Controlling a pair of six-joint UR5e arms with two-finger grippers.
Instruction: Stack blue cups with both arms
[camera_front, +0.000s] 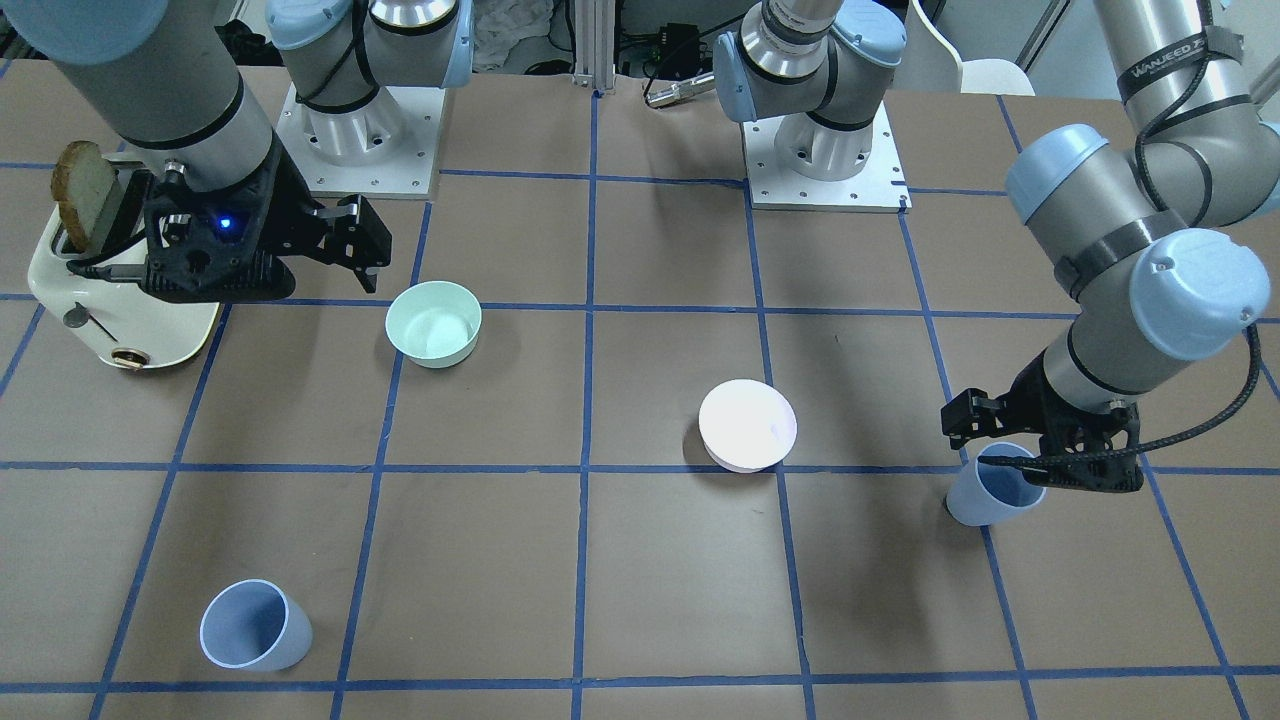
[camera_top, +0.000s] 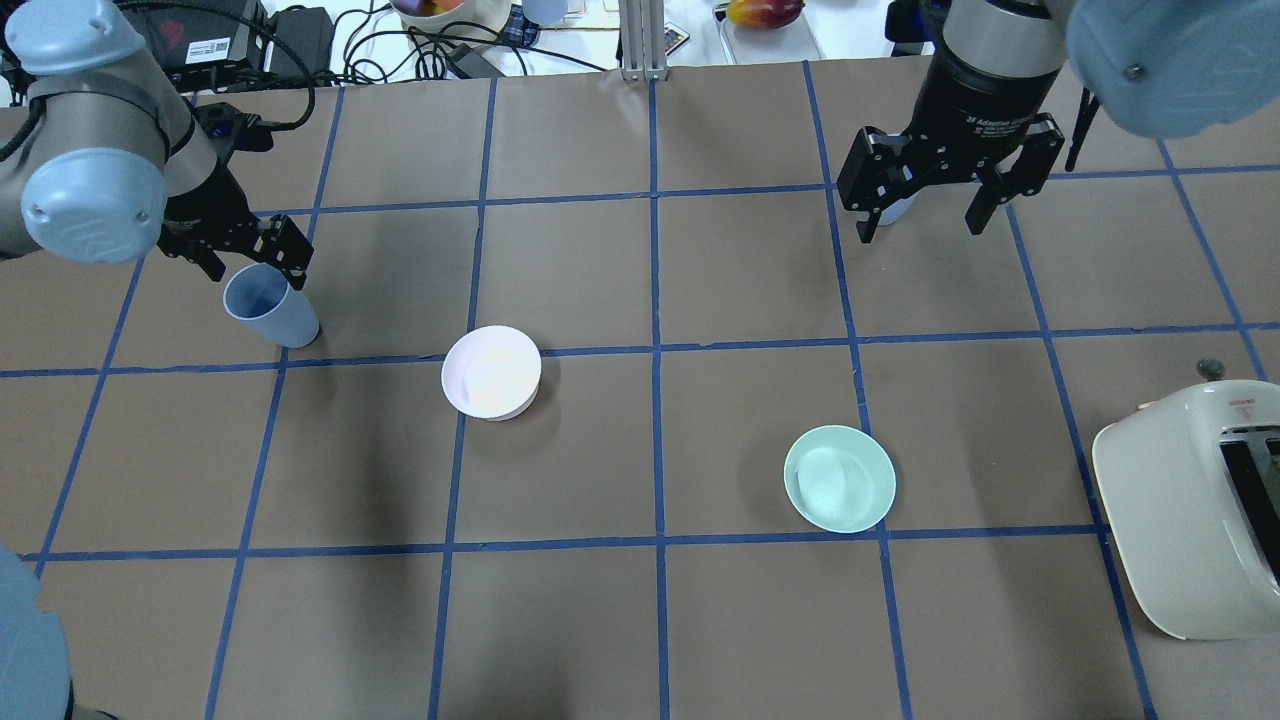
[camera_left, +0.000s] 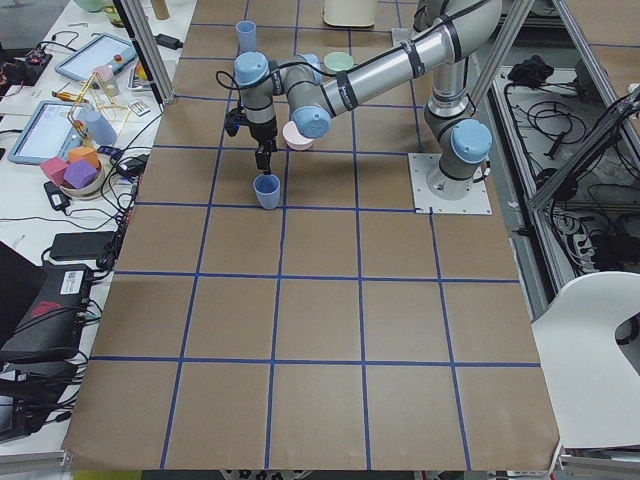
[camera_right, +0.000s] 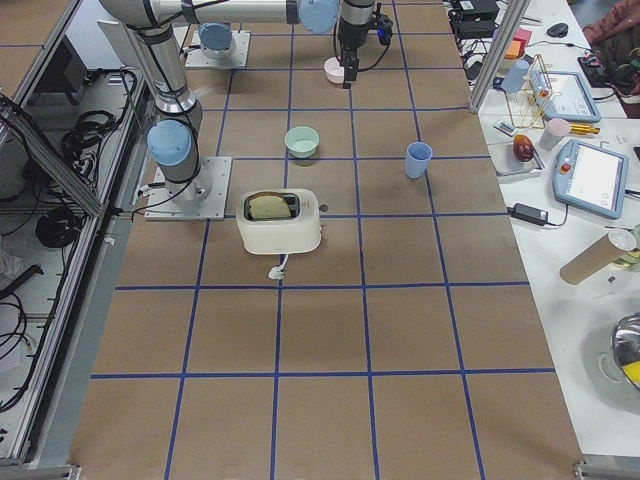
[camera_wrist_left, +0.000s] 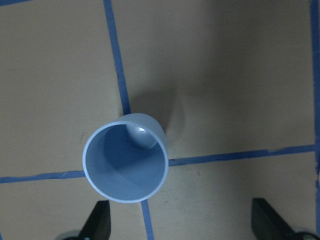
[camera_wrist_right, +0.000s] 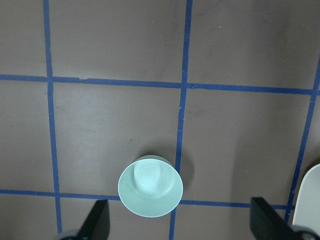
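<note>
The left gripper (camera_wrist_left: 181, 222) hangs spread wide over an upright pale-blue tapered plastic cup (camera_wrist_left: 125, 159); the right gripper (camera_top: 920, 220) hovers high, likewise released.

Matt brown paper over the table (camera_top: 600, 620), smooth and flat, gridded with faintly shiny blue tape (camera_top: 655, 450). Smooth, soft-sheened plastic on the blue cup (camera_top: 262, 310) near the left edge, with a small gleam inside, and on the second blue cup (camera_front: 250, 625) toward the far edge. Looks much the same on the mint bowl (camera_top: 840, 478) and pink bowl (camera_top: 490, 372). Glossy cream shell on the toaster (camera_front: 55, 290) at the right edge, rough-crusted bread (camera_front: 85, 195) in its slot. Brushed silver-grey metal on the left arm (camera_front: 1165, 60) and right arm (camera_front: 150, 70), smooth light-blue plastic joint caps (camera_front: 1205, 290), matt black on the right gripper (camera_top: 920, 222).
</note>
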